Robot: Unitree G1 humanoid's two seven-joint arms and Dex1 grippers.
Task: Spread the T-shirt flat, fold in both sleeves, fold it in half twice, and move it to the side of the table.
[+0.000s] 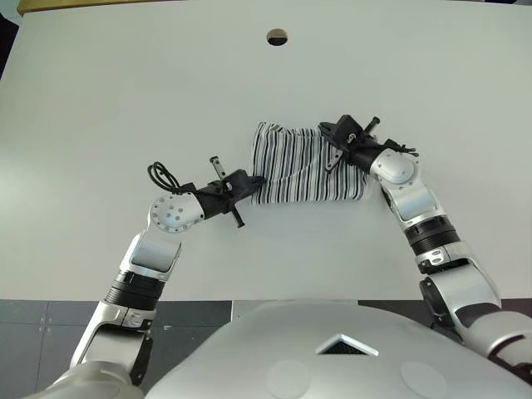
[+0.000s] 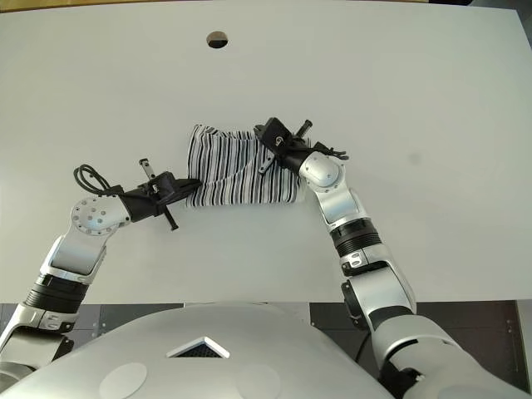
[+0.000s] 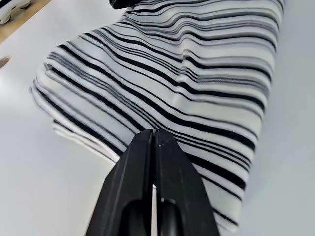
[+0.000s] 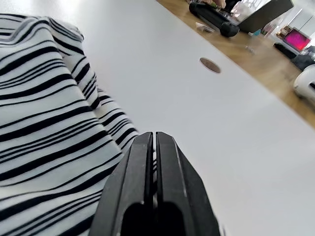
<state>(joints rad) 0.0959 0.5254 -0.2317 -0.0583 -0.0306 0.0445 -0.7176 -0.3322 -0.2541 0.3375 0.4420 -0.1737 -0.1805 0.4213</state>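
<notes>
- The left gripper (image 1: 253,184) is pressing its fingers together at the near-left corner of the T-shirt (image 1: 303,170) — I cannot tell whether they are catching any cloth.
- The right gripper (image 4: 153,135) is likewise pressing its fingers together, at the shirt's far edge, towards its right end.
- The T-shirt is lying as a compact striped rectangle mid-table (image 1: 125,100).
- A round hole (image 1: 277,36) is sitting well beyond it.

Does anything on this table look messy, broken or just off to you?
Nothing spilled or broken. The striped T-shirt is folded, but not neatly: its far left corner pokes out and the edges run crooked. The left gripper and right gripper sit at opposite ends. The round hole in the table looks deliberate.
</notes>
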